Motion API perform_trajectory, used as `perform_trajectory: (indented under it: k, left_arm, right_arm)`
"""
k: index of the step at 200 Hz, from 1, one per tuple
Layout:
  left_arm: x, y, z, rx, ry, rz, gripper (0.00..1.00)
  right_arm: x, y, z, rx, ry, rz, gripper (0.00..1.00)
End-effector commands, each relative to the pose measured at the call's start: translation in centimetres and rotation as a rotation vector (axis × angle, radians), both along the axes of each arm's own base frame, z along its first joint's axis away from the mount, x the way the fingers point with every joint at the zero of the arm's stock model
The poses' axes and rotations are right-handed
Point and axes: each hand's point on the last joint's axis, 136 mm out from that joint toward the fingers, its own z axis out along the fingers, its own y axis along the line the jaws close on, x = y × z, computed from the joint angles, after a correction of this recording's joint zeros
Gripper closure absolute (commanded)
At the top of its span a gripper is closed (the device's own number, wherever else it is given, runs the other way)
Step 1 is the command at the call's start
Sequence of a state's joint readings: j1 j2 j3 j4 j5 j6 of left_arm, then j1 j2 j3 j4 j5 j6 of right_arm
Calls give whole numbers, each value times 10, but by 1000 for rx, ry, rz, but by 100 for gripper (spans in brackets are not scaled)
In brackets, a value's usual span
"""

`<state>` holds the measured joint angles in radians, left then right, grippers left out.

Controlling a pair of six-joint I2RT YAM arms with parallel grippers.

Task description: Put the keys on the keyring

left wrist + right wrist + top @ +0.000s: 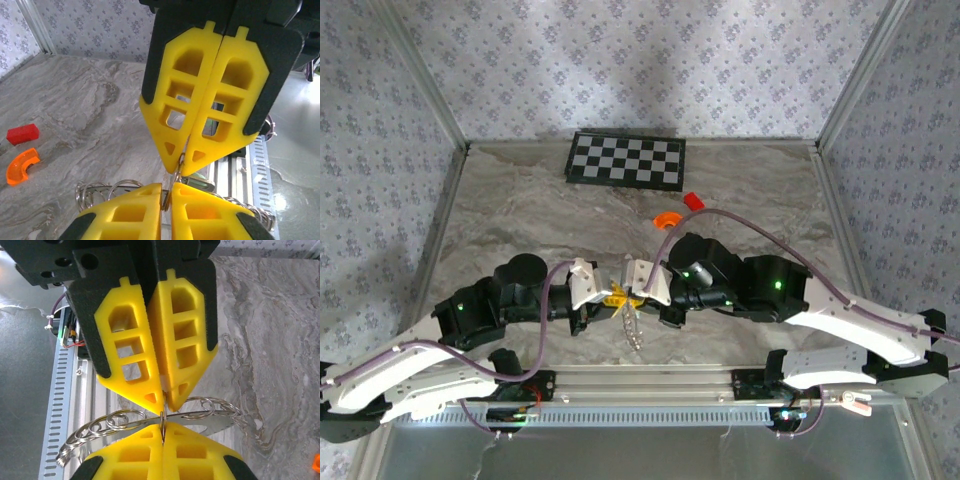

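My two grippers meet tip to tip high over the near middle of the table. A thin metal keyring (162,415) stands on edge between them. The left gripper (166,187) is shut on one side of it and the right gripper (163,427) on the other. In the top view the left gripper (610,295) and right gripper (638,290) nearly touch, and a silver key with rings (632,330) hangs below them. A flat key blade (210,423) lies crosswise behind the ring, and chains of small rings (120,417) curve out to both sides.
A red block (693,201) and an orange curved piece (667,219) lie on the marble table behind the grippers, with a checkerboard (626,160) at the back. A slotted aluminium rail (650,385) runs along the near edge just below the grippers.
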<state>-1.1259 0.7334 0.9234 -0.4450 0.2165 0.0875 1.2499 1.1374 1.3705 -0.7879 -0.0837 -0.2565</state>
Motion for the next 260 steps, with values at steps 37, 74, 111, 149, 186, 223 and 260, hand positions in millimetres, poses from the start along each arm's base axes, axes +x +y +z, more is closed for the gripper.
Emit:
perform_trajectory:
  k: [37,74,111,149,186,223,260]
  left_arm:
    - [0,0,24,-82,-42,-1,100]
    - [-6,2,37,-173,-53,-26,100]
    - [-18,3,52,-271,-73,-81,100]
    - [-31,6,65,-335,-98,-147,100]
    - [-36,6,70,-364,-106,-179,100]
    - [-39,8,74,-396,-103,-187,100]
    - [-31,8,66,-352,-97,-142,100]
  right_arm:
    - [-1,3,16,24,-40,16,100]
    - [-4,7,20,99,-19,14,97]
    - [-9,10,31,225,6,15,77]
    - [-11,8,38,300,13,25,77]
    - [-12,5,35,324,14,25,85]
    - [-15,3,38,352,-1,37,97]
    - [-13,-1,40,369,-21,25,100]
